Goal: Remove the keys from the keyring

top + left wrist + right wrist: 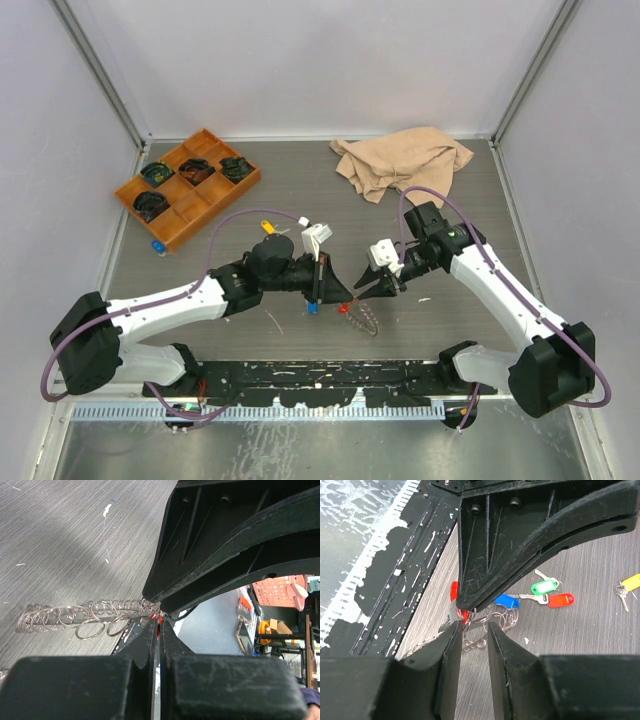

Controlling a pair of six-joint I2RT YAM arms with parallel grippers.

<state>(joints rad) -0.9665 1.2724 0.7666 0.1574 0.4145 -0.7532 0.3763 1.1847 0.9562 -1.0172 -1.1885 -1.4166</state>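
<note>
Left tool (159,622) pinched the red key (453,591), keyring (65,617) hanging from it above the counter (50,540); right tool (474,626), fingers (451,650) slightly apart astride it, grip unclear

No text, number, brand or sign can be read in any view. The green key tag (543,587) has a pale label window, but it is too small to show any writing.
</note>
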